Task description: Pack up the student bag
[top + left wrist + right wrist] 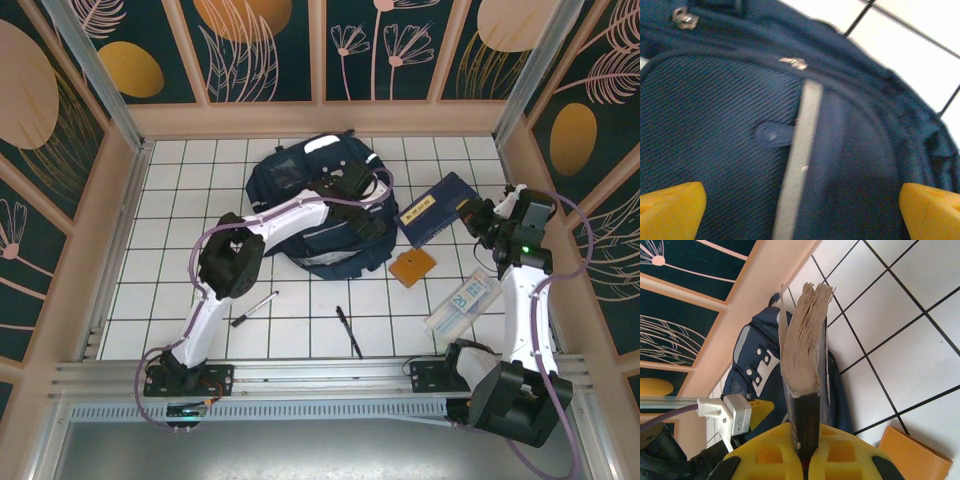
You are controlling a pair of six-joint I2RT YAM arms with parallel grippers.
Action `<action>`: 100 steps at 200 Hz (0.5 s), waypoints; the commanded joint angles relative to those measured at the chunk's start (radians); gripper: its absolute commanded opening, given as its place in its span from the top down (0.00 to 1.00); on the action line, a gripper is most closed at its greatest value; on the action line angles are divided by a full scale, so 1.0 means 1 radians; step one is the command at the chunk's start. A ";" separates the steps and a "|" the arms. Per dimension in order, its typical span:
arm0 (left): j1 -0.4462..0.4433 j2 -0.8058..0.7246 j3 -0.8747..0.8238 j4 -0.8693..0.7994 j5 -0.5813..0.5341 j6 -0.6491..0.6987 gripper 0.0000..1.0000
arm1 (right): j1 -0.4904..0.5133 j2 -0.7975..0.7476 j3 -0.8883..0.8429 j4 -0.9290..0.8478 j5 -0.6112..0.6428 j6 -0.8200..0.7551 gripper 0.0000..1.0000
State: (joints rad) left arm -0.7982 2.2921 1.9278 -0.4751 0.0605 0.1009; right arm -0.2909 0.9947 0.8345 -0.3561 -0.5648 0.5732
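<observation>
Student bag (300, 190), navy ribbed fabric with a grey reflective stripe (801, 160): it is lying slumped toward twelve o'clock on the tiled table (170, 200), and is probably soft, floppy and light, best taken by a strap or zipper edge. Left gripper (352, 186) is hovering over it, jaws spread wide and empty. Right gripper (807, 455), at two o'clock, is clamping a worn dark-blue book (805, 335) by one edge.

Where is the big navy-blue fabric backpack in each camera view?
Top external: navy-blue fabric backpack at upper centre, under the left gripper.
Left wrist: backpack close up between the yellow fingertips.
Right wrist: backpack left of centre, behind the dark-blue book in the right gripper.
Shared landmark: white tabletop with dark grid lines.
</observation>
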 commanded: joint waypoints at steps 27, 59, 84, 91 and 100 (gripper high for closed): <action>-0.006 -0.118 -0.107 0.175 0.092 -0.026 0.01 | -0.008 -0.025 -0.011 0.020 -0.007 -0.036 1.00; -0.007 -0.011 -0.028 0.075 -0.070 -0.008 0.05 | -0.008 -0.025 -0.021 0.023 0.023 -0.035 1.00; -0.007 0.026 -0.046 0.048 -0.116 0.010 0.05 | -0.011 -0.025 -0.017 0.004 0.086 -0.032 1.00; -0.010 0.025 -0.059 0.048 -0.121 0.017 0.05 | -0.012 -0.025 -0.015 0.000 0.094 -0.034 1.00; -0.010 0.012 -0.087 0.060 -0.120 0.028 0.02 | -0.013 -0.027 -0.018 -0.002 0.103 -0.035 1.00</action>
State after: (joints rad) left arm -0.8043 2.2856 1.8801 -0.3790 -0.0097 0.0952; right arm -0.2939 0.9890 0.8223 -0.3653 -0.5095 0.5549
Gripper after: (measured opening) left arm 0.959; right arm 0.050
